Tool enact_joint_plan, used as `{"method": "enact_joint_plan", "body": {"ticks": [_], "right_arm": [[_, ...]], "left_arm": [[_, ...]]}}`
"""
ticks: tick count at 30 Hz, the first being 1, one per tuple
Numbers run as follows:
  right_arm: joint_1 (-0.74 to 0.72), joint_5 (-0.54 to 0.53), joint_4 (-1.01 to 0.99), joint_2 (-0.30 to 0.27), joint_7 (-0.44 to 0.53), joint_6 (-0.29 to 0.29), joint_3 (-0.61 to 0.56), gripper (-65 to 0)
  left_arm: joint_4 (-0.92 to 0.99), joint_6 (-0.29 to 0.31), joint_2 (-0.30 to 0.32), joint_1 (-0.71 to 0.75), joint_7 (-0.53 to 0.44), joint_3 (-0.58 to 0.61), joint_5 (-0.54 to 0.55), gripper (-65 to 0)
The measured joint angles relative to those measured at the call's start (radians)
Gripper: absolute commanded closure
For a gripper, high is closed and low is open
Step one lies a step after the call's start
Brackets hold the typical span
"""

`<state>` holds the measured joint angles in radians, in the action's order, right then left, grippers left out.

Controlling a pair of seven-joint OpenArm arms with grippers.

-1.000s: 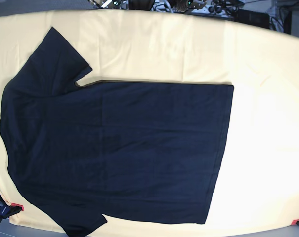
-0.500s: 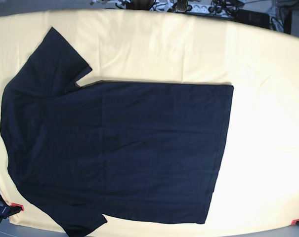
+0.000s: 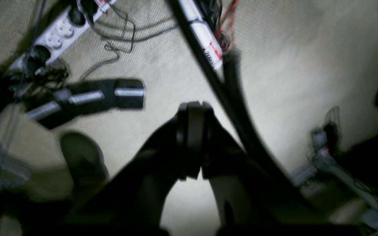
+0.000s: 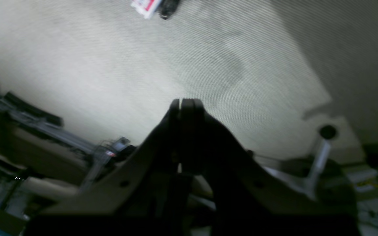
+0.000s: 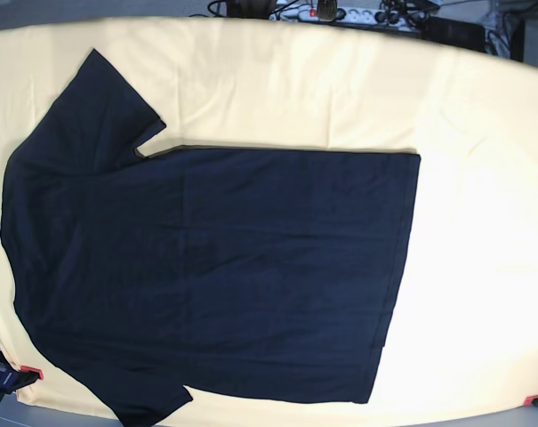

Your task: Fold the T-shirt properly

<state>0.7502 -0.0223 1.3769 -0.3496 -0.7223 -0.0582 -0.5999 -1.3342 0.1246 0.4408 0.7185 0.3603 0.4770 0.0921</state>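
From the base view the T-shirt [image 5: 215, 267] lies spread flat on the pale yellow cloth [image 5: 295, 80] covering the counter — collar end toward the view's left, hem on the right, both sleeves out. No fold made yet as far as I can tell.

Both arms are off the counter. The left gripper [image 3: 190, 108] has its fingers pressed together, holding nothing, over carpet with a power strip [image 3: 57, 32] and cables nearby. The right gripper [image 4: 185, 103] is the same, shut and empty above the bare floor [image 4: 110, 65].

My read: it's thin, limp cotton — light, not slippery, but it'll sag and bunch. I'd pinch the hem corners or a sleeve edge, one per arm, and lift low.
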Motion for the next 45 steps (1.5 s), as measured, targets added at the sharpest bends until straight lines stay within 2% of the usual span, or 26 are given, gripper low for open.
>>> {"method": "enact_joint_plan", "body": {"ticks": [2,3,5,9,14,19,24,29,32,35,38,41,43,45], "right_arm": [[0.062,0.109,0.091,-0.031,0.0,0.056,0.003,0.0],[0.092,0.179,0.129,-0.042,-0.019,0.105,0.009,0.0],[0.152,0.251,0.202,-0.075,-0.072,0.155,0.023,0.0],[0.285,0.301,0.357,-0.135,-0.096,0.161,0.055,0.0],[0.457,0.415,0.57,-0.161,-0.109,0.198,0.121,0.0],[0.543,0.442,0.768,-0.18,-0.116,0.207,0.226,0.0],[0.538,0.442,0.933,-0.177,-0.111,0.203,0.318,0.0],[0.542,0.44,0.967,-0.176,-0.075,0.139,0.395,0.0],[0.543,0.437,0.967,-0.176,-0.009,0.092,0.443,0.0],[0.539,0.43,0.967,-0.176,0.012,0.045,0.492,0.0],[0.454,0.397,0.966,-0.171,0.018,-0.005,0.526,0.0],[0.377,0.398,0.965,-0.175,0.027,-0.011,0.562,0.0],[0.327,0.355,0.965,-0.18,0.045,-0.023,0.59,0.0],[0.27,0.289,0.965,-0.199,0.069,-0.087,0.618,0.0]], "left_arm": [[-0.093,-0.02,0.071,0.047,0.0,0.0,-0.046,0.0],[-0.14,-0.051,0.106,0.072,0.0,0.0,-0.068,0.0],[-0.227,-0.103,0.181,0.122,0.003,0.0,-0.116,0.0],[-0.395,-0.149,0.33,0.224,0.049,-0.002,-0.209,0.0],[-0.615,-0.245,0.443,0.33,0.142,-0.002,-0.358,0.0],[-0.801,-0.306,0.521,0.421,0.189,-0.066,-0.463,0.0],[-0.954,-0.304,0.524,0.461,0.199,-0.196,-0.496,0.0],[-1.008,-0.295,0.524,0.459,0.188,-0.335,-0.554,0.0],[-1.006,-0.23,0.524,0.439,0.113,-0.399,-0.573,0.0],[-1.006,-0.164,0.538,0.348,0.071,-0.422,-0.527,0.0],[-1.006,-0.163,0.563,0.255,0.054,-0.422,-0.496,0.0],[-1.006,-0.161,0.6,0.174,0.039,-0.42,-0.492,0.0],[-1.006,-0.119,0.632,0.11,0.003,-0.42,-0.497,0.0],[-0.992,-0.05,0.677,0.047,-0.071,-0.42,-0.499,0.0]]}}
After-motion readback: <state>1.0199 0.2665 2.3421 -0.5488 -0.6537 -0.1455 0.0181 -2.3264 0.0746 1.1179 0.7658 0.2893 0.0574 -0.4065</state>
